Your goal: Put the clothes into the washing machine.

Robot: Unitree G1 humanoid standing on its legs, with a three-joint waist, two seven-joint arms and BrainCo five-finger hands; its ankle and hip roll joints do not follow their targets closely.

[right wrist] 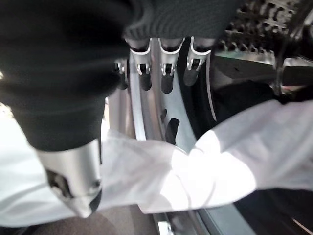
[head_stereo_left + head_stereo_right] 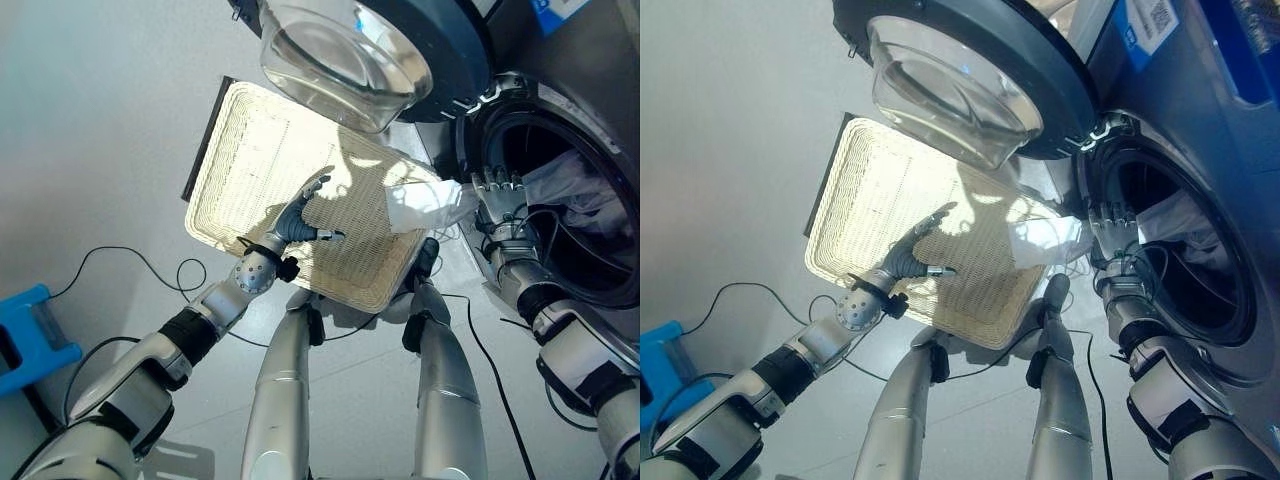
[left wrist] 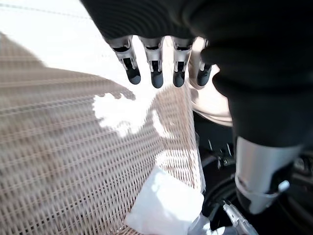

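**White cloth draped over the washer's rim**

The white cloth [image 2: 425, 203] lies half on the right edge of the wicker tray [image 2: 250, 160] and half across the washer [image 2: 1200, 150] opening's rim, its far end hanging into the drum [image 2: 560, 215] — the right wrist view shows it stretched over the metal rim.

The right hand [image 2: 497, 203] sits at the drum's near rim, just beside the cloth, fingers straight and relaxed and pointing forward; the cloth passes under the thumb, but nothing is pinched.

The left hand [image 2: 300, 218] hovers over the middle of the tray, fingers spread and empty.

The washer door [image 2: 960, 80] stands swung open above the tray's far edge — its glass bowl faces down over the wicker. The tray sits above the grey floor [image 2: 90, 120].
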